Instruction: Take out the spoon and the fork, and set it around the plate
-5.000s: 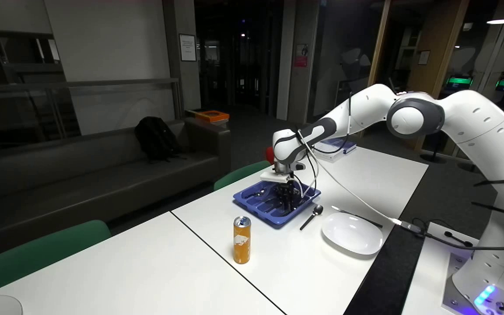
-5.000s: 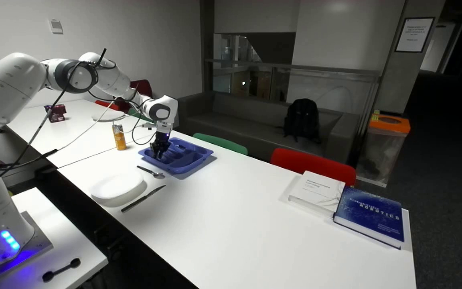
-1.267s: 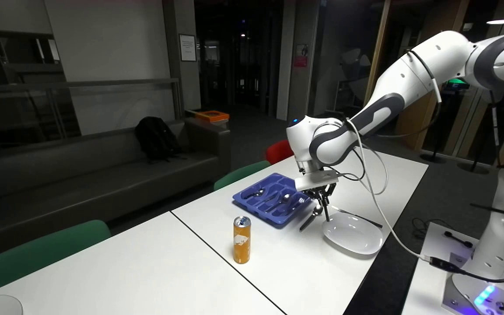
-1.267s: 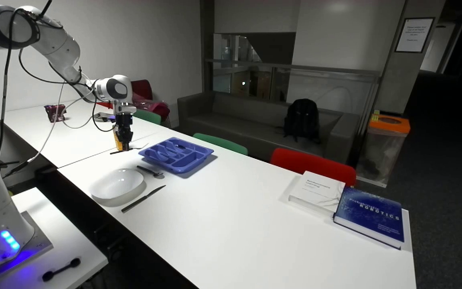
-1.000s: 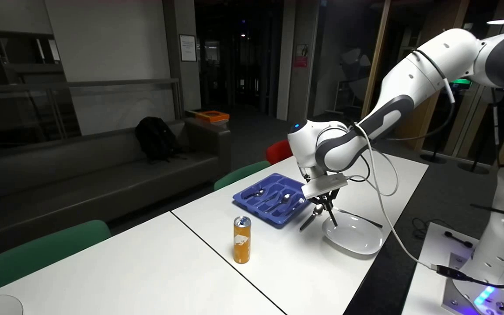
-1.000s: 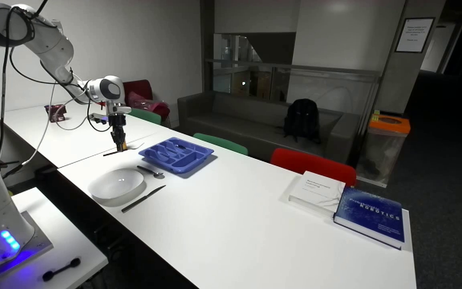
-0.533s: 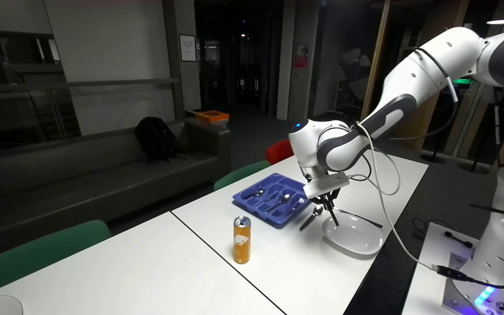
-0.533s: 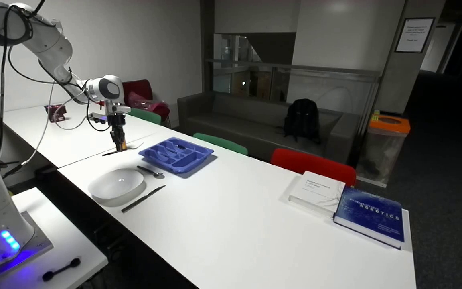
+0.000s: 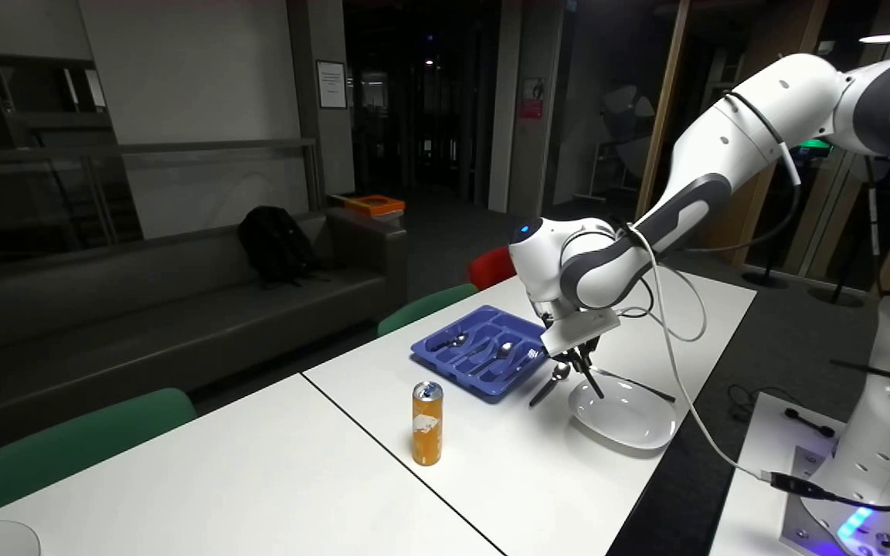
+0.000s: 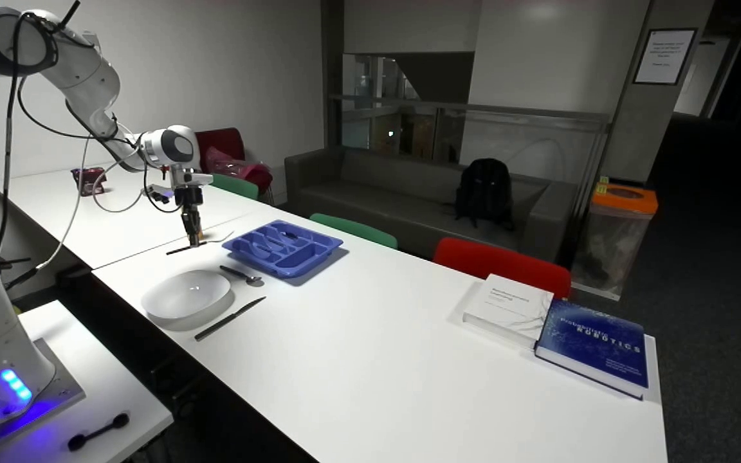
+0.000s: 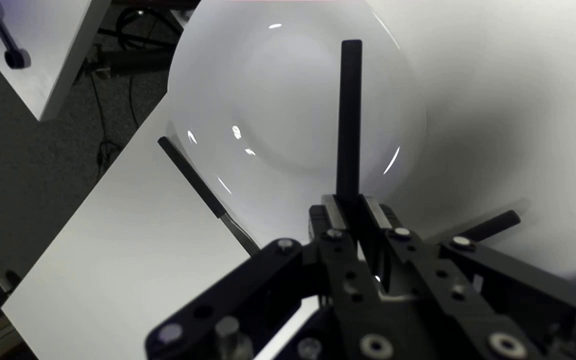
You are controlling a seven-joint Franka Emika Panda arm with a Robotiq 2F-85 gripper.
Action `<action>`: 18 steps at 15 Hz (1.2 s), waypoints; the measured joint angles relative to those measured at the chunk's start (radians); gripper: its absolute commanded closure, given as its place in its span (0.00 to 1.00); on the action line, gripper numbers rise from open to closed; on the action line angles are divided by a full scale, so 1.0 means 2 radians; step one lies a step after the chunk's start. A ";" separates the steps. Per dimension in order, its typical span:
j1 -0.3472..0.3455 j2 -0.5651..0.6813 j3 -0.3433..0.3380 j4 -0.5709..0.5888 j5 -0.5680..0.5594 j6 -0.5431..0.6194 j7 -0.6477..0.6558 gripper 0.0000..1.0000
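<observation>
Gripper [image 11: 353, 215]: jaws narrow, pinching a dark-handled utensil [image 11: 350, 120]; its metal end showed only as a thin pale streak in an exterior view, too small to name. Five seconds earlier the gripper was down in the blue tray [image 10: 296, 257]; by now it hung above the counter [image 10: 409, 360], slightly lower than half a second before. In the wrist view the handle crossed the white plate [image 9: 630, 421], which lay near the robot-side edge. Spoon [image 10: 239, 275] lay between plate and tray; knife [image 10: 230, 319] just beside the plate, handle toward that same edge. None of these three had moved. Tray sat near the opposite edge, more cutlery [image 9: 503, 351] inside. Drink can [image 9: 427, 423] stood upright. White book [image 10: 505, 307] and blue book [image 10: 592, 347] lay by that edge's end corner.
</observation>
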 measured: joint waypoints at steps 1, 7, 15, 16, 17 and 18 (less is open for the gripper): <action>0.000 0.002 0.000 0.000 -0.007 0.000 -0.016 0.97; 0.002 0.009 0.005 -0.008 -0.035 0.015 -0.102 0.97; 0.016 0.014 0.025 -0.022 -0.034 0.055 -0.159 0.97; 0.018 0.017 0.028 -0.022 -0.033 0.061 -0.162 0.97; 0.020 0.021 0.030 -0.022 -0.032 0.067 -0.165 0.97; 0.022 0.026 0.033 -0.022 -0.030 0.074 -0.168 0.97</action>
